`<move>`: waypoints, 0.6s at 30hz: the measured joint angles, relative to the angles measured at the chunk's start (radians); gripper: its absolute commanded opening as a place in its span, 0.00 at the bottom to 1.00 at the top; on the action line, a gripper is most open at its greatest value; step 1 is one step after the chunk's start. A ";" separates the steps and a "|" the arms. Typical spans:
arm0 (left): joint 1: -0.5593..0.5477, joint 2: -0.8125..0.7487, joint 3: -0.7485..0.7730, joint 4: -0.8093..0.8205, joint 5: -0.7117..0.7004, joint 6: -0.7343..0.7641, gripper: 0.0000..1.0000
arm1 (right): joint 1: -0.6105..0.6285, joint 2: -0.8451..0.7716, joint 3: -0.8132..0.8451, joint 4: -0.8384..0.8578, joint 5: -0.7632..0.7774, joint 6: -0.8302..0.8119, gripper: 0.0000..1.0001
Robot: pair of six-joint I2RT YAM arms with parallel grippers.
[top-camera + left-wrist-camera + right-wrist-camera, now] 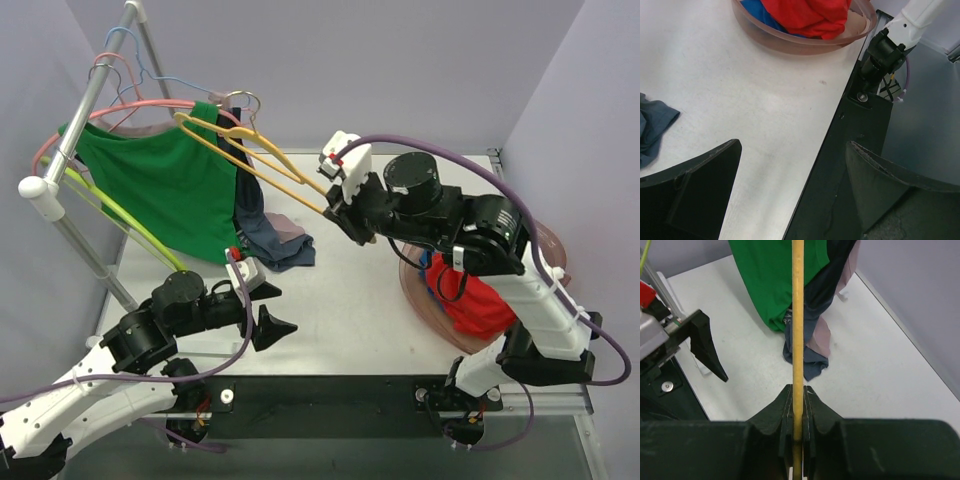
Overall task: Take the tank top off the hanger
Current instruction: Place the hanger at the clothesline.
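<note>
The left gripper (277,308) hovers with jaws spread wide over bare table (350,300) by the near edge, in front of the green garment (170,185) on the rack (75,140). The navy tank top (280,245) droops from the rack, hem heaped on the table; the right gripper (798,392) pinches the yellow hanger's bar

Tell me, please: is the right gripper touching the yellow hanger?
Touching. The right wrist view shows the right gripper shut on the yellow hanger, its jaws pressed against the bar on both sides with no gap.
</note>
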 measured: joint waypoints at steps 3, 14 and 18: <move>0.000 -0.020 -0.060 0.021 0.008 -0.029 0.97 | 0.000 0.062 0.063 -0.005 -0.027 0.001 0.00; 0.000 -0.105 -0.165 0.050 0.017 -0.059 0.97 | 0.006 0.219 0.208 -0.021 -0.119 0.018 0.00; 0.000 -0.105 -0.166 0.058 0.020 -0.060 0.97 | 0.021 0.282 0.274 -0.022 -0.135 0.023 0.00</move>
